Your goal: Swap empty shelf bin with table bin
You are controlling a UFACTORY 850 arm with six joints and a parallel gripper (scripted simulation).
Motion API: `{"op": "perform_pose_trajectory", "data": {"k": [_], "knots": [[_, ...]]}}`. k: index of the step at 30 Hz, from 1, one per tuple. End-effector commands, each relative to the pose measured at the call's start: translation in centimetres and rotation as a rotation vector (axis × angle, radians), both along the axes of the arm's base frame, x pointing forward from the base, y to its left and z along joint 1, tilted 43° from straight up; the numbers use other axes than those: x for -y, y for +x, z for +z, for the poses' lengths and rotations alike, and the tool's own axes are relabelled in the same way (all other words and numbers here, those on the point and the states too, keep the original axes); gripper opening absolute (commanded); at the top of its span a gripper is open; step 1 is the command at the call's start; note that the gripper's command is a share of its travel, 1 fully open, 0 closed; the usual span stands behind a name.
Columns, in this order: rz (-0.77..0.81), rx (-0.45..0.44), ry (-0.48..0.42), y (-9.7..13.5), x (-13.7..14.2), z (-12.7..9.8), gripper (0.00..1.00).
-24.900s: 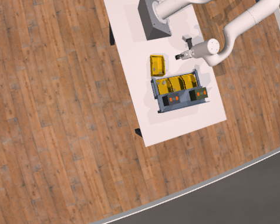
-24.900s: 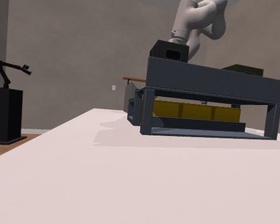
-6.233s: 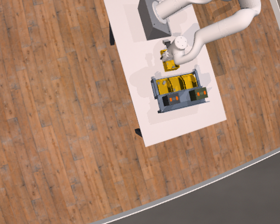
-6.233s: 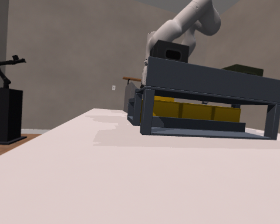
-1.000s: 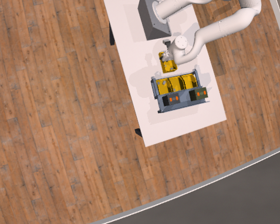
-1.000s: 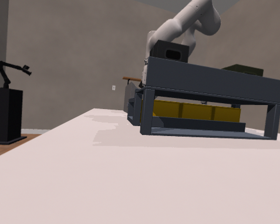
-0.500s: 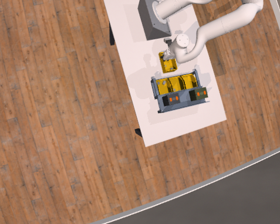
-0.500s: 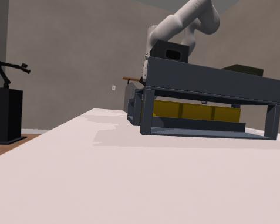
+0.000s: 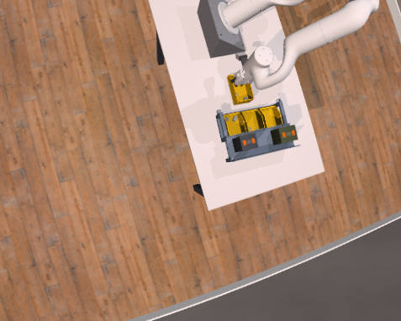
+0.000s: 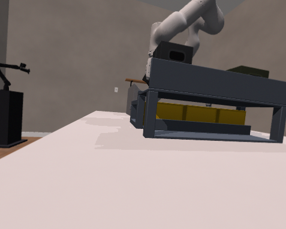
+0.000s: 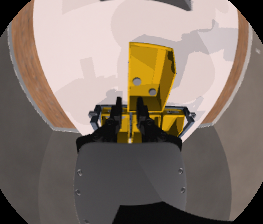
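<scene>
A yellow open bin (image 9: 241, 90) (image 11: 149, 65) stands on the table in front of the shelf (image 9: 260, 149) (image 10: 218, 81), with a few small grey parts in it. My gripper (image 9: 234, 80) (image 11: 129, 103) is partly open, its fingers apart at one long side wall of this bin; whether the tips straddle the wall is hard to tell. Three yellow bins stand side by side on the shelf: the left bin (image 9: 231, 126) shows grey parts, the middle bin (image 9: 251, 119) a small part, and the right bin (image 9: 271, 114) no part that I can make out. In the exterior view the shelf mostly hides the fingers.
A dark grey box (image 9: 245, 142) (image 10: 173, 54) and an olive box (image 9: 284, 134) (image 10: 250, 72) stand on the shelf's upper board, behind the bins. Shelf side posts flank the row. A large grey block (image 9: 219, 39) stands on the table on the other side of the loose bin.
</scene>
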State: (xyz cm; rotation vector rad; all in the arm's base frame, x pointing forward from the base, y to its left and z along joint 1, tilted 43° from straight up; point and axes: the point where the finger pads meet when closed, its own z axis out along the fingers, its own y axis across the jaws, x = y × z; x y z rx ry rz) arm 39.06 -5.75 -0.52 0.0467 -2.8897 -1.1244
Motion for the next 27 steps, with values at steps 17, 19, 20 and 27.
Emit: {"op": "perform_pose_trajectory", "data": {"k": [17, 19, 20, 27], "knots": [[0.000, 0.001, -0.001, 0.11, 0.63, 0.65, 0.26], [0.000, 0.001, -0.001, 0.11, 0.64, 0.66, 0.26], [0.000, 0.001, -0.001, 0.11, 0.64, 0.66, 0.26], [0.000, 0.001, -0.001, 0.11, 0.64, 0.66, 0.00]]}}
